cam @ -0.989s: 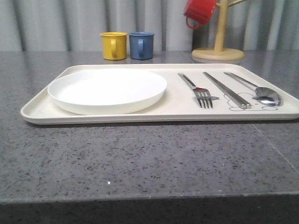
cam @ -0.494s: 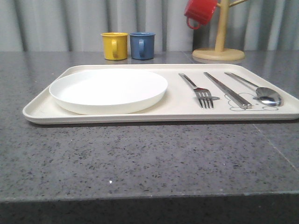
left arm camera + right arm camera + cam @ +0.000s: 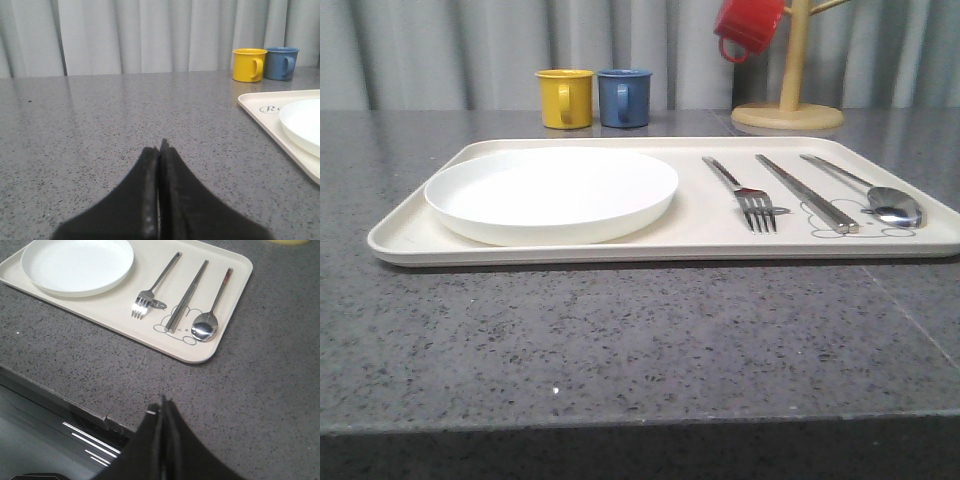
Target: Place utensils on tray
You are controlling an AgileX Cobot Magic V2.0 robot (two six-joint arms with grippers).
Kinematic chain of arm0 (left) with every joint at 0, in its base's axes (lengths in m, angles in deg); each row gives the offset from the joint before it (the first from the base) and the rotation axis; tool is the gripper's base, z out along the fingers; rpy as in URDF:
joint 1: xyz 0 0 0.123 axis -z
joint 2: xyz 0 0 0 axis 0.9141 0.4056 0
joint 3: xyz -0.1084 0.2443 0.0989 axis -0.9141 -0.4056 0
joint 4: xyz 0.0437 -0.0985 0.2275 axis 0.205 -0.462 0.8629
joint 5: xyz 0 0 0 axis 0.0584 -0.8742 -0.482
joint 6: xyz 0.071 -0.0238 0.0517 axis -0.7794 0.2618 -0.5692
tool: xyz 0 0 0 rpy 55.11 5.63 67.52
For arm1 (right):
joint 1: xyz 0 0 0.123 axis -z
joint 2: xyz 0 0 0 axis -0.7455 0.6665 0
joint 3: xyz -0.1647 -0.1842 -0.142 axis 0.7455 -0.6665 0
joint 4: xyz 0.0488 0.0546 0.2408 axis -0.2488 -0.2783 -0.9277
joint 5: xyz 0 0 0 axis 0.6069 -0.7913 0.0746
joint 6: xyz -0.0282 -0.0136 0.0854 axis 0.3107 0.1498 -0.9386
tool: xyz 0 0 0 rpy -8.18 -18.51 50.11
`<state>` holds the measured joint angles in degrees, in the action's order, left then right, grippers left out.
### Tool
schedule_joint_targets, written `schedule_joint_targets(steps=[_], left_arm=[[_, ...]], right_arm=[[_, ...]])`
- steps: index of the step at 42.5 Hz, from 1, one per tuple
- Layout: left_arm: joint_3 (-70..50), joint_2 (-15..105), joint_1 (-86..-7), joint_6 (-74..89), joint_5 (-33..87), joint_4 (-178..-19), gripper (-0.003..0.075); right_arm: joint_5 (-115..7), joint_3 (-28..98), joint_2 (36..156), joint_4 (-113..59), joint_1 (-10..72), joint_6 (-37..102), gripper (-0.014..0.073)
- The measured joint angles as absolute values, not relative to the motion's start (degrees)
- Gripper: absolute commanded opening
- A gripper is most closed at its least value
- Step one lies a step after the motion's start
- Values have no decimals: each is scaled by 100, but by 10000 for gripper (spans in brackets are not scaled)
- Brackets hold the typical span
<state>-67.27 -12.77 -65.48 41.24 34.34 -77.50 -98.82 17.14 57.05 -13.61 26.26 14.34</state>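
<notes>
Grey speckled stone makes up the bench [image 3: 640, 340], and nearest in both wrist views are the black fingers. The left arm's fingers [image 3: 159, 150] are pressed together with nothing between them, hovering low over bare bench. The right arm's fingers [image 3: 163, 407] are likewise pressed together and empty, poised above the bench's near edge.

Beyond the right fingers, well apart from them, lies the tray [image 3: 210, 352], cream with rounded corners and a low rim. All the utensils rest on it, side by side and apart from one another, handles pointing away from the fingers. The chopsticks are the ones most nearly in line with the right fingertips, their near ends on the rabbit drawing; the spoon lies to their right, its bowl at the drawing's edge; the fork [image 3: 155, 287] lies to their left, tines toward the fingers. Further along the tray sits the round white plate [image 3: 77, 264].

Ahead of the left fingers and off to one side, the tray's corner [image 3: 260, 107] shows part of its script, with the plate's edge [image 3: 305, 122] on it. Farther back stand a yellow mug [image 3: 249, 64] and a blue mug [image 3: 281, 62], just beside each other. In the front view a wooden mug tree [image 3: 788, 100] stands behind the tray, a red mug [image 3: 749, 27] hanging from it, with grey curtain [image 3: 470, 50] at the back.
</notes>
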Motion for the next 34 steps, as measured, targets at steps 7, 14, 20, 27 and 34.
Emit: schedule_joint_targets(steps=[7,14,20,27,34], left_arm=[[-6727,-1277,-6548,4124,3434,-7750,-20],[-6727,-1277,-6548,4124,3434,-7758,-20],[-6727,-1277,-6548,4124,3434,-7758,-20],[-6727,-1277,-6548,4124,3434,-7758,-20],[-6727,-1277,-6548,4124,3434,-7758,-20]], right_arm=[[-9882,1714,5705,-1361,2626,1434,-66],[-9741,1545,5508,-1361,2671,1434,-66],[-8724,839,5123,-1361,3116,1434,-66],[-7066,-418,4532,-1557,3803,1434,-66],[-5780,-1674,3975,-1709,4257,1434,-66]])
